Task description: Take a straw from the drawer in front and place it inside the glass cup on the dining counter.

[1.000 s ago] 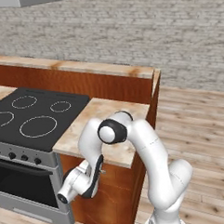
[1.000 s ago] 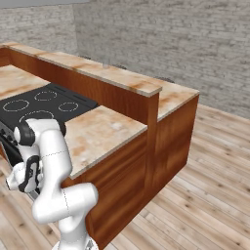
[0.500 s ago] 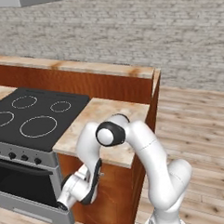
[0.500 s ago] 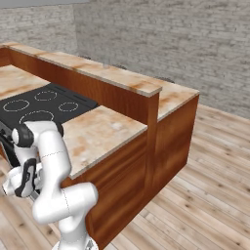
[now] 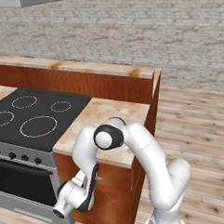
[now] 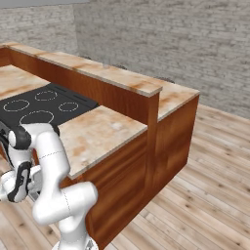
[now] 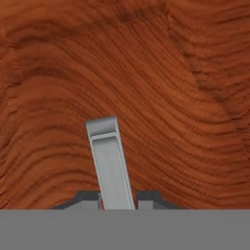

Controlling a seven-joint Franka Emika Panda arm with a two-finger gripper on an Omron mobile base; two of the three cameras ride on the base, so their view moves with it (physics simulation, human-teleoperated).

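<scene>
The drawer point(image 7: 171, 97) shows as a reddish-brown wooden front close before the hand. Its slim silver bar handle point(image 7: 110, 156) runs up from between my two dark finger tips. My gripper point(image 7: 118, 197) is shut on that handle. From the left base view the gripper point(image 5: 96, 180) sits low under the small counter, against the drawer point(image 5: 115, 174). The dining counter point(image 5: 83, 69) is the long raised marbled top behind. The straw and the glass cup are out of view.
A black stove top point(image 5: 30, 118) with a grey oven door point(image 5: 20, 184) stands left of the drawer. A small marbled top point(image 5: 109, 118) lies behind my arm's raised bend. Open wooden floor point(image 5: 198, 128) stretches to the right.
My hand has drifted a little lower and back from the cabinet, still gripping the handle. The counters and stove have not moved.
</scene>
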